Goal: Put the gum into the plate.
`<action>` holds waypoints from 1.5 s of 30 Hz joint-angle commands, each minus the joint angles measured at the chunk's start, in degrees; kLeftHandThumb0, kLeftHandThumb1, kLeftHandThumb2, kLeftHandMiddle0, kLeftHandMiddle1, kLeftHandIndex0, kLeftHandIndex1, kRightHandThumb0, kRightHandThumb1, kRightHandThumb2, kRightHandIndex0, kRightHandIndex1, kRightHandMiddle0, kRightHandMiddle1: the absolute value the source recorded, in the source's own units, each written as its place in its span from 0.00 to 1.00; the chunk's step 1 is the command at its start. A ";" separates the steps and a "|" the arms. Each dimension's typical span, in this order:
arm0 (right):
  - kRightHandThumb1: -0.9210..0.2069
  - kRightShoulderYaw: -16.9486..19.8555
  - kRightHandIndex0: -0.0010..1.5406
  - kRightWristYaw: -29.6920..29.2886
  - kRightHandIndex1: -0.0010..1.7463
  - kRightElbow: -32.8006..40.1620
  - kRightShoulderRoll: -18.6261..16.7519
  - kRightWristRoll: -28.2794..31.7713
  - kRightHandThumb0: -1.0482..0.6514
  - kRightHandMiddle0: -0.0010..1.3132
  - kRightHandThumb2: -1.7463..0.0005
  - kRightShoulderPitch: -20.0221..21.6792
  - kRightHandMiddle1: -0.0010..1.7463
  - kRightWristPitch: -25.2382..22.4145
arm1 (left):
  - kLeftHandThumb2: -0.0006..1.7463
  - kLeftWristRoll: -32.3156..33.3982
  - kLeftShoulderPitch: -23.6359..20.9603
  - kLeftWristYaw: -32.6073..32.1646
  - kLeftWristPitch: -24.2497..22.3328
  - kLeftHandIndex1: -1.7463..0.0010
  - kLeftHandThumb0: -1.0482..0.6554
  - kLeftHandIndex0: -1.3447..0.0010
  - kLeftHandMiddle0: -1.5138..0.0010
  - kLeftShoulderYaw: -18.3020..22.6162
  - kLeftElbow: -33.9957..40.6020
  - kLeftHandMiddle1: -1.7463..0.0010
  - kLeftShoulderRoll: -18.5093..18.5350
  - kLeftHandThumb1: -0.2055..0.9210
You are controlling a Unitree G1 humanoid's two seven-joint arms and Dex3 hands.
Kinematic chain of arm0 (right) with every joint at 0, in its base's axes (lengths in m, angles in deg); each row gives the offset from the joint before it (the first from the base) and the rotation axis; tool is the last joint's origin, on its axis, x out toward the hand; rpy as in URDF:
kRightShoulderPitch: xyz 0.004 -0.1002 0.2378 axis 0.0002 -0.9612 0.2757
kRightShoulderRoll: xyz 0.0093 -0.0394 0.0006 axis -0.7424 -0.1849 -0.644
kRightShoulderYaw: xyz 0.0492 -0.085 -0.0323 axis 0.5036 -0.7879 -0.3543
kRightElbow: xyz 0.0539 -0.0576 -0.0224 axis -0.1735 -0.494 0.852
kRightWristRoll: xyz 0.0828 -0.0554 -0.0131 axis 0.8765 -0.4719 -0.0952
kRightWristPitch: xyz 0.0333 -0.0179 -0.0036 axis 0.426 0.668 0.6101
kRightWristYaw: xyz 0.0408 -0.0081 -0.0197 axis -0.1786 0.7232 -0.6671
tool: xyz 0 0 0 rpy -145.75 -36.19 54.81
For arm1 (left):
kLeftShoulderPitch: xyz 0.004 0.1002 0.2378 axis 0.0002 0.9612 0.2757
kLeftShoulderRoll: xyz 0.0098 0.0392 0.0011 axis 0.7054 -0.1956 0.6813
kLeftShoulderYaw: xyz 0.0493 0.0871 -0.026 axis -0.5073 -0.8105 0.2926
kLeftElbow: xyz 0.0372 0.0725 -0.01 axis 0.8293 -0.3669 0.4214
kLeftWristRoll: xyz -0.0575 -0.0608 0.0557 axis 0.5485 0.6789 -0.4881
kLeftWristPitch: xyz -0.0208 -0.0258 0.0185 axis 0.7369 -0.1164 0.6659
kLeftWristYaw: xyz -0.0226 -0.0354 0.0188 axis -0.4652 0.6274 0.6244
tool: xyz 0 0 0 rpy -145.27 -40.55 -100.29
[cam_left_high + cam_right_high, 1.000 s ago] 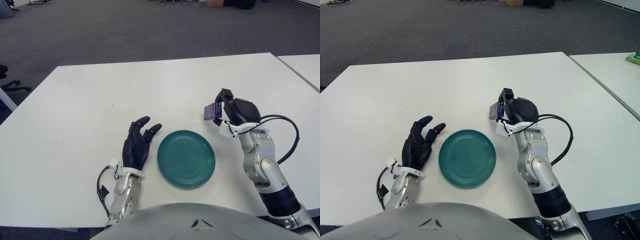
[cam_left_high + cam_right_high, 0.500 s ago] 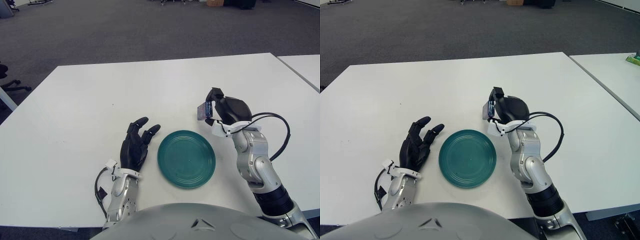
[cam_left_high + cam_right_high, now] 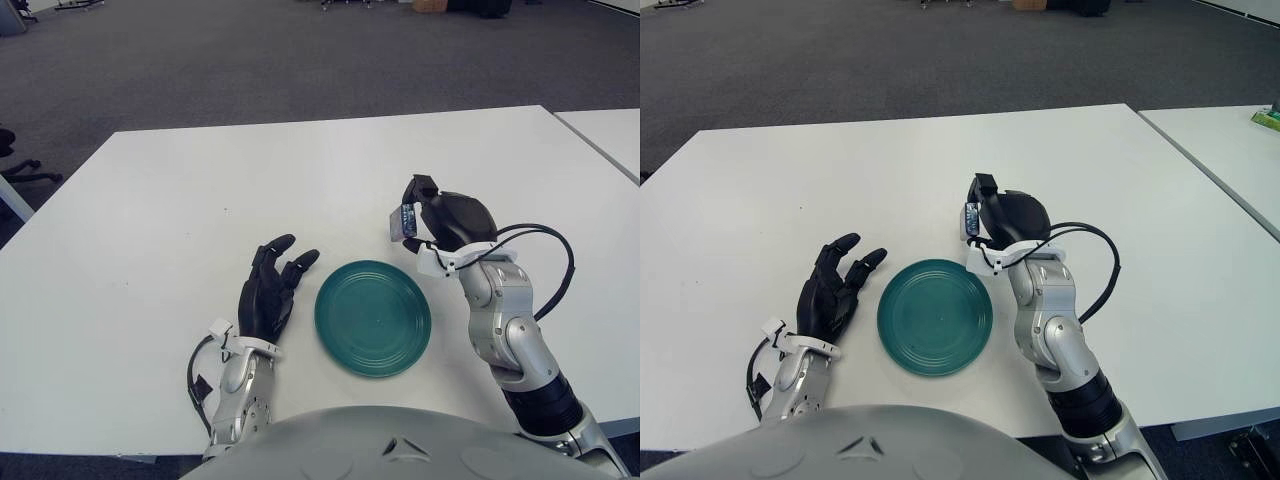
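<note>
Room: grey carpeted floor stretches behind our white bench; a second white bench shows at the far right.
Bench: its far edge runs across the upper middle of our view; its near edge sits just ahead of our torso.
Plate: a round teal plate lies flat near the bench's near edge, about midway along it.
Gum: a small blue pack of gum is held in the air, just beyond the plate's far right rim.
Right hand: our right hand is raised off the bench, fingers closed around the gum.
Left hand: our left hand shows just left of the plate, fingers spread and holding nothing.
</note>
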 commanded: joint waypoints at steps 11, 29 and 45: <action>0.20 -3.34 0.32 6.78 1.00 9.43 -4.58 -8.17 0.39 0.26 0.54 -4.35 0.99 1.51 | 0.52 -3.01 0.61 -2.05 -1.09 0.31 0.07 0.90 0.71 0.68 -2.03 0.51 -2.69 1.00; 0.19 -3.02 0.37 12.82 1.00 17.71 -6.85 -10.25 0.39 0.25 0.54 -9.81 1.00 8.59 | 0.51 -3.71 -1.15 -2.60 0.69 0.29 0.08 0.85 0.69 0.82 -5.41 0.49 -3.94 1.00; 0.21 -1.55 0.35 14.48 0.99 21.06 -6.82 -7.70 0.39 0.26 0.52 -14.44 1.00 13.77 | 0.49 -2.82 -2.71 -2.04 2.44 0.28 0.09 0.86 0.69 0.57 -8.04 0.50 -4.50 1.00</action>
